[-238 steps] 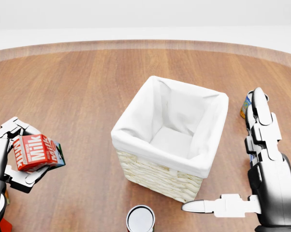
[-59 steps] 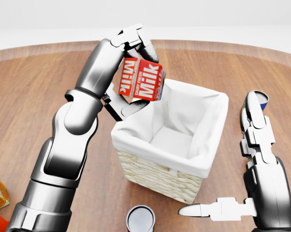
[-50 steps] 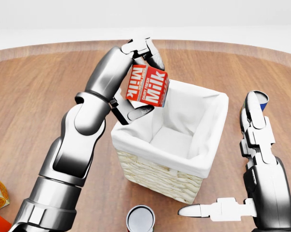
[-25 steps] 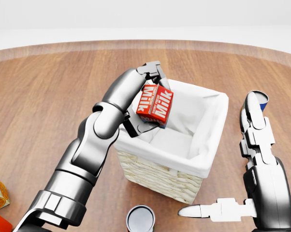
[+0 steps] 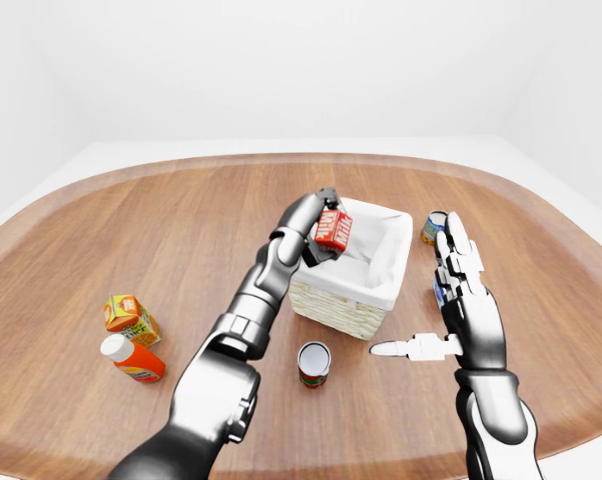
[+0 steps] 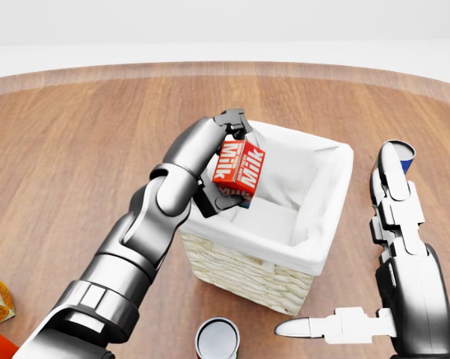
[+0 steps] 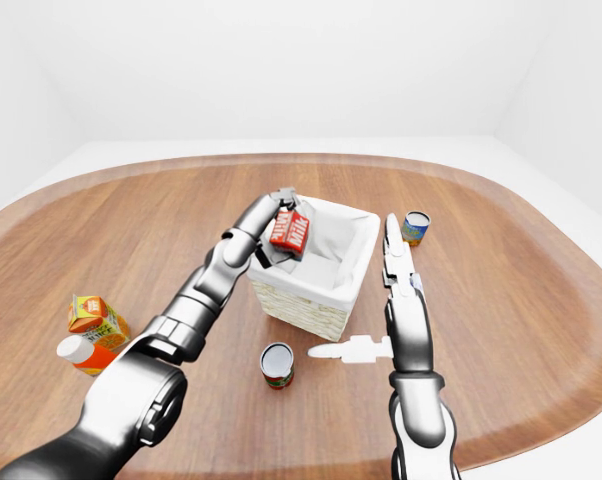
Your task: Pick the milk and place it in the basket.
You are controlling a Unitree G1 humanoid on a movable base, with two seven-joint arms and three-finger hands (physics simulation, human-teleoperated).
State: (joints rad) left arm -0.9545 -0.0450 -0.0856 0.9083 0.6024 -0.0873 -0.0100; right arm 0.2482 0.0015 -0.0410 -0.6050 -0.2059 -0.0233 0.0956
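left hand (image 6: 226, 161): gripping the milk (image 6: 238, 166) over the basket (image 6: 247, 269)'s left rim
right hand (image 6: 393, 247): hovering spread, beside basket

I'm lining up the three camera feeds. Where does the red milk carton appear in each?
Left-eye view: red milk carton, centre, slightly above middle.
Head view: centre, at, in the left robot hand.
Right-eye view: left of centre, at.
Shared landmark: white-lined wicker basket below it.
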